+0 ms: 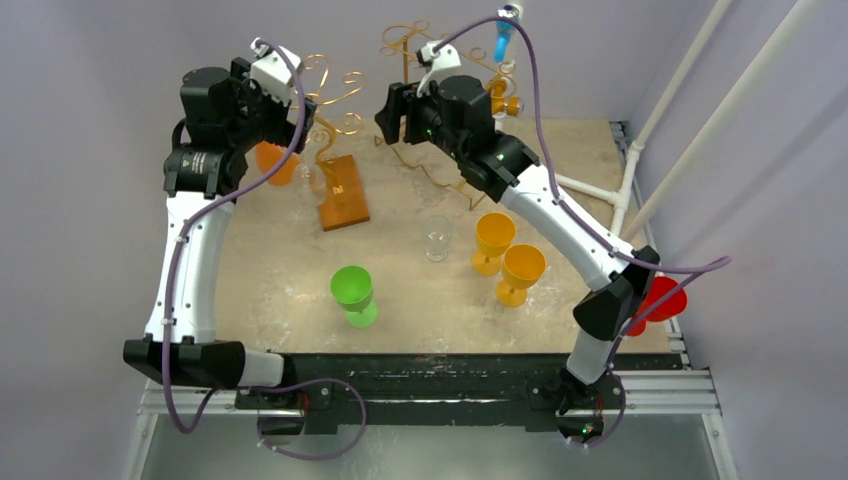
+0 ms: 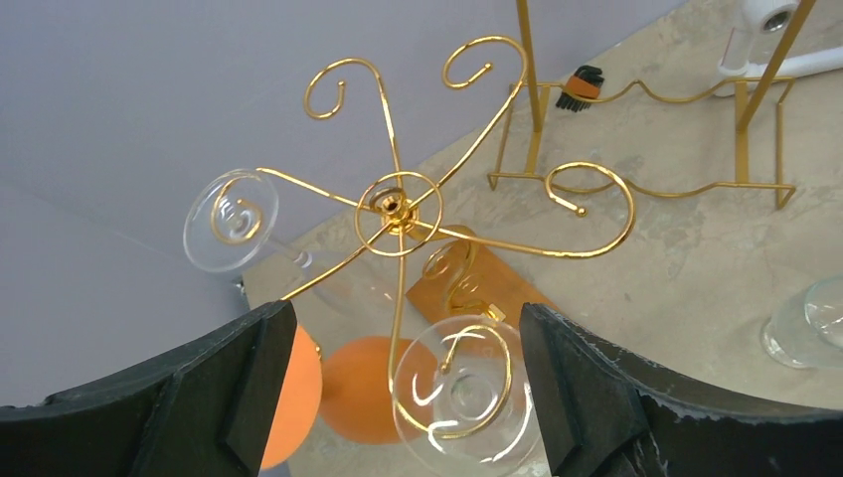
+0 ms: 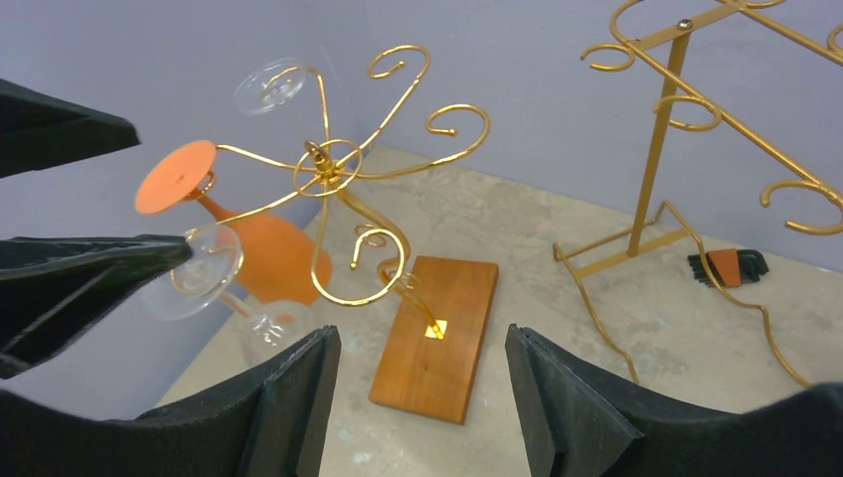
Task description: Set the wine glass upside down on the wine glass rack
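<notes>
The table point(image 1: 290, 270) is a beige, marbled slab. At its back left stands the wine glass rack point(image 2: 398, 209) — thin gold wire, its arms fanning from a central ring and ending in curled hooks, set on a rectangular wooden base point(image 3: 452, 298). A second rack point(image 3: 661, 129), of straight gold bar with open hooks, stands well apart to the right.

The left claw point(image 2: 406, 313) is spread wide over the first rack. Its black fingers sit either side of the wine glass point(image 2: 462, 393), which hangs upside down with its clear round foot caught in a spiral hook and its bowl below. Whether a finger touches the foot I cannot tell. The right claw point(image 3: 422, 338) hangs between the two racks, jaws apart and holding nothing.

Two more hang on the same rack — an orange glass point(image 3: 263, 248) just beside the wine glass, and a clear glass point(image 2: 231, 221) on a far hook.

Nearer the arms a green goblet point(image 1: 353, 292), a yellow goblet point(image 1: 493, 238), a second yellow goblet point(image 1: 522, 270) just beside it, and a small clear cup point(image 1: 437, 237) stand upright. Black hex keys point(image 3: 731, 266) lie by the second rack's foot.
</notes>
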Robot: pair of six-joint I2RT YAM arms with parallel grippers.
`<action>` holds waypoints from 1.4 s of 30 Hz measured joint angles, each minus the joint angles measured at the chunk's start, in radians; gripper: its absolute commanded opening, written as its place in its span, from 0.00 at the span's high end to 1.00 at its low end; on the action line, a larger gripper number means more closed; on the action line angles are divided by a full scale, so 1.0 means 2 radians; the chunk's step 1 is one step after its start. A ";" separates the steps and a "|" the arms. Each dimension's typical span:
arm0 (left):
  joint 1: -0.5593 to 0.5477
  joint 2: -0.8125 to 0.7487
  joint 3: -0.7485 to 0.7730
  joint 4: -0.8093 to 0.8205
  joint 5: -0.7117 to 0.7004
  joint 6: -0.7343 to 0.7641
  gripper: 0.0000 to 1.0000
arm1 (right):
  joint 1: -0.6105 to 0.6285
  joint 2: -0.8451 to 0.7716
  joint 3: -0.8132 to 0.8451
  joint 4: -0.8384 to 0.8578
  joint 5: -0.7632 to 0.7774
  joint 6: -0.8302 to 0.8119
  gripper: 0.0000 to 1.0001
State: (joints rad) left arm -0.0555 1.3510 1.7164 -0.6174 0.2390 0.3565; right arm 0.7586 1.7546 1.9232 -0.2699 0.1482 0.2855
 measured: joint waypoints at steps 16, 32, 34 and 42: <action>-0.002 0.029 0.136 -0.169 0.047 -0.056 0.21 | 0.005 -0.047 -0.148 -0.153 0.002 0.010 0.40; -0.002 0.013 0.127 -0.236 0.045 -0.054 0.55 | 0.003 0.007 -0.044 -0.179 0.010 0.013 0.46; -0.003 0.029 0.150 -0.238 0.044 -0.052 0.57 | 0.003 0.036 0.036 -0.187 0.009 0.013 0.47; -0.003 0.045 0.156 -0.245 0.046 -0.047 0.55 | 0.002 0.006 0.036 -0.204 0.027 0.013 0.47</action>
State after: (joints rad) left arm -0.0612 1.4414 2.0277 -1.1065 0.3305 0.2630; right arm 0.7628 1.7664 1.9945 -0.6781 0.2028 0.3111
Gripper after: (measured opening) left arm 0.415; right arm 0.532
